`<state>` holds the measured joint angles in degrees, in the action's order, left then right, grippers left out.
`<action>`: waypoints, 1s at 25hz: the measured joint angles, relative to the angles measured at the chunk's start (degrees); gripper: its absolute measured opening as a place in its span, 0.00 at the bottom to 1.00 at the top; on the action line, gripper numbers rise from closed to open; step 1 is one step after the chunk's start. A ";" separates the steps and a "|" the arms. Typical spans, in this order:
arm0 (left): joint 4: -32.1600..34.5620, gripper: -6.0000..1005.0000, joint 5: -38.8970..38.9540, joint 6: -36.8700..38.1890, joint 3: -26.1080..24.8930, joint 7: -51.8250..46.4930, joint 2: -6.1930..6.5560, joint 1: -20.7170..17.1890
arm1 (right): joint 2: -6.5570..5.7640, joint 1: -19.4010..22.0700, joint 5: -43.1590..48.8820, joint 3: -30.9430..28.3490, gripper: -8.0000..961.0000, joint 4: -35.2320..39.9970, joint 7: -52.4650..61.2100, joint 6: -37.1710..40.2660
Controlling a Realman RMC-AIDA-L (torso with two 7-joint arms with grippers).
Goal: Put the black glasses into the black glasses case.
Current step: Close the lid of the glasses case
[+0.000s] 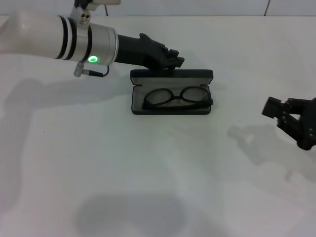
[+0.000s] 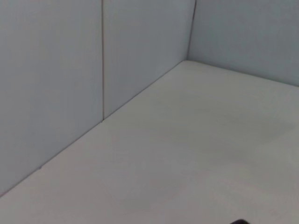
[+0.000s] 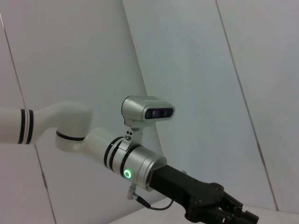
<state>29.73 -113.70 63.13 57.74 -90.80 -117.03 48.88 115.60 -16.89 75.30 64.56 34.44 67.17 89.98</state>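
Note:
The black glasses case (image 1: 171,111) lies open in the middle of the table in the head view, its grey-lined lid (image 1: 170,76) standing up at the back. The black glasses (image 1: 177,97) lie inside the case's lower half, lenses side by side. My left gripper (image 1: 175,62) is partly open with nothing in it, right behind the top edge of the lid; the right wrist view also shows it (image 3: 240,214). My right gripper (image 1: 285,123) hangs nearly closed and empty near the table's right edge, well away from the case.
White tabletop (image 1: 148,173) extends all around the case. The left arm (image 1: 74,42) reaches in from the upper left above the table. Pale wall panels (image 2: 70,70) close off the table's far sides and meet in a corner.

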 joint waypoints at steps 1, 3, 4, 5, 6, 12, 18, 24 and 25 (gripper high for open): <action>-0.18 0.22 -0.34 -0.17 0.01 -0.02 -0.01 0.03 | 0.01 -0.57 0.01 0.04 0.13 -0.62 -0.31 -0.28; -0.39 0.22 -1.06 -0.30 0.01 -0.06 -0.07 0.08 | 0.06 -1.48 0.01 0.06 0.13 -1.51 -0.79 -0.90; -0.44 0.21 -1.39 -0.35 0.01 -0.09 -0.11 0.08 | 0.11 -1.75 0.03 0.11 0.13 -1.79 -0.92 -1.24; -0.45 0.21 -1.54 -0.38 0.01 -0.10 -0.17 0.09 | 0.12 -1.93 0.03 0.13 0.13 -1.89 -0.95 -1.67; -0.48 0.21 -1.74 -0.39 0.01 -0.10 -0.25 0.09 | 0.14 -2.14 0.03 0.16 0.13 -2.03 -0.97 -2.14; -1.04 0.21 -1.97 -0.48 0.01 0.15 -0.32 0.21 | 0.17 -2.49 0.03 0.18 0.13 -2.43 -0.99 -3.64; -1.09 0.22 -2.48 -0.42 0.00 0.37 -0.46 0.25 | 0.23 -2.53 0.03 0.15 0.14 -2.49 -0.99 -4.52; -1.08 0.22 -2.65 0.47 0.40 0.36 -0.48 -0.02 | 0.23 -2.53 0.03 0.12 0.14 -2.54 -0.99 -4.79; -1.08 0.22 -2.65 0.62 0.68 0.32 -0.48 -0.10 | 0.23 -2.53 0.03 0.12 0.14 -2.54 -0.99 -4.81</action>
<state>28.65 -116.35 63.76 58.41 -90.49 -117.51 48.77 115.84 -19.42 75.32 64.68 31.90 66.18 85.17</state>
